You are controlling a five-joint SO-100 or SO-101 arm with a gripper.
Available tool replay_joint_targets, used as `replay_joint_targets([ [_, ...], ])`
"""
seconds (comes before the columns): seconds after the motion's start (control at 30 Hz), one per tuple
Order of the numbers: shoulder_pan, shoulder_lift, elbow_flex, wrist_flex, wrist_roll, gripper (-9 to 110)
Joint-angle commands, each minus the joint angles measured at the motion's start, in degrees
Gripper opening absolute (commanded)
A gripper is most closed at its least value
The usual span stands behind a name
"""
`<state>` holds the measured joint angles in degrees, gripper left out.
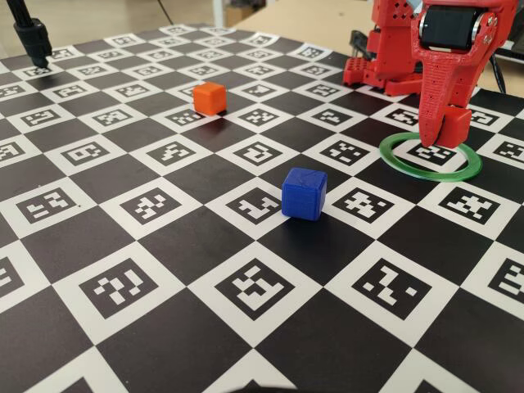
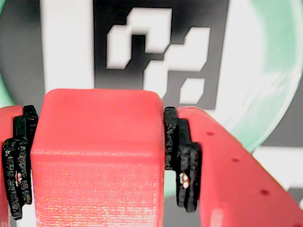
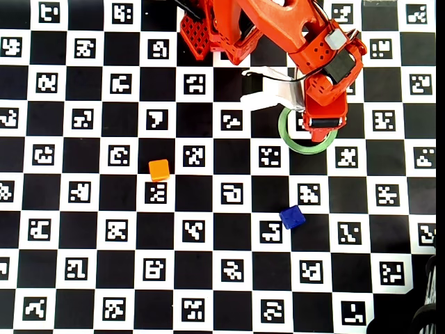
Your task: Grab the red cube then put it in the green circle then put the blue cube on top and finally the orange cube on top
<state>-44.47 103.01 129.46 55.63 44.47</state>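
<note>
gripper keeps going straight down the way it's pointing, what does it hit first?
Probably the board inside the green circle. The gripper points down, shut on the red cube, and the wrist view shows only a printed marker square under the cube. How far the cube sits above the board is unclear.

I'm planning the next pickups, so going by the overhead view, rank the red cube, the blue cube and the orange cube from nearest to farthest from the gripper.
1. red cube: clamped in the gripper, over the green circle.
2. blue cube: below the gripper.
3. orange cube: far left.
</note>
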Motion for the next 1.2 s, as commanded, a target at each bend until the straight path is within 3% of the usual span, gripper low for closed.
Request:
replay_joint_targets([
  [0.0, -0.44, 0.7, -0.44, -0.53, -0.26, -3],
  [1.17, 0.62, -0.79, 2.37, -2.9, -1.85, -3],
])
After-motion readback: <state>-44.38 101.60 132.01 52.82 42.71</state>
